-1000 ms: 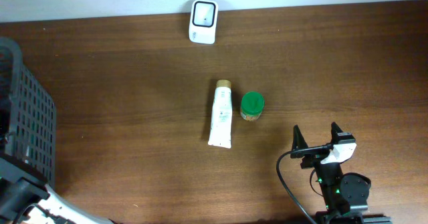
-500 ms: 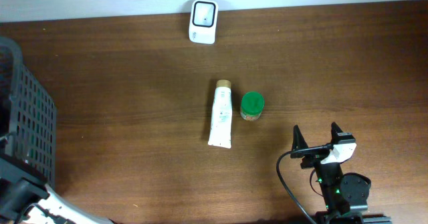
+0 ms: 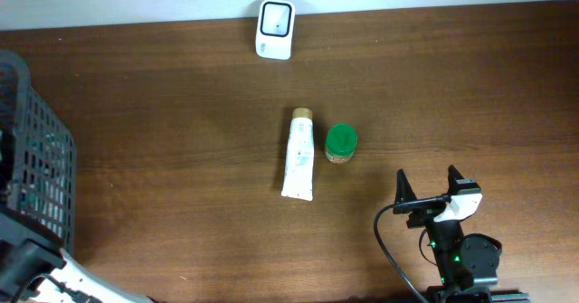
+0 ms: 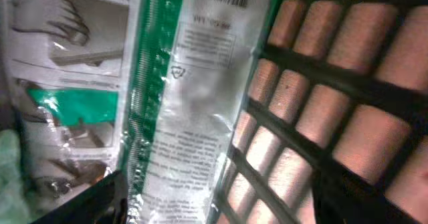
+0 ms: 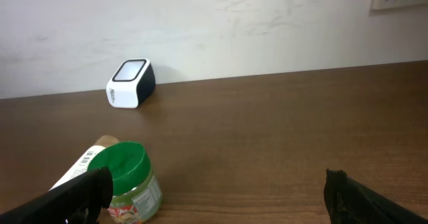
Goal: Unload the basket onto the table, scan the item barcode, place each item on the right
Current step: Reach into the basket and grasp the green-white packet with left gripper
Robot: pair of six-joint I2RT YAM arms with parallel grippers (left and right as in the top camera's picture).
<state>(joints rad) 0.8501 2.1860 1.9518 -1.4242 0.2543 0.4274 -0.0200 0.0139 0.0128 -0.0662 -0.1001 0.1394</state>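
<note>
Wood-grain surface (image 3: 181, 113), contents as follows. White scanner (image 3: 274, 16): far edge, by the wall. White tube (image 3: 298, 156) and green-lidded jar (image 3: 341, 143): centre, just beside each other. Black mesh basket (image 3: 36, 158): left edge, holding a printed plastic packet (image 4: 187, 83), barcode showing. Left fingers (image 4: 87, 200): inside basket, spread apart, grasping nothing. Right fingers (image 3: 401, 185): near edge, spread wide, empty.

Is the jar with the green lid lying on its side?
No, the jar stands upright on the table, green lid on top.

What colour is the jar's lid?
Green; the lid shows best in the right wrist view.
</note>
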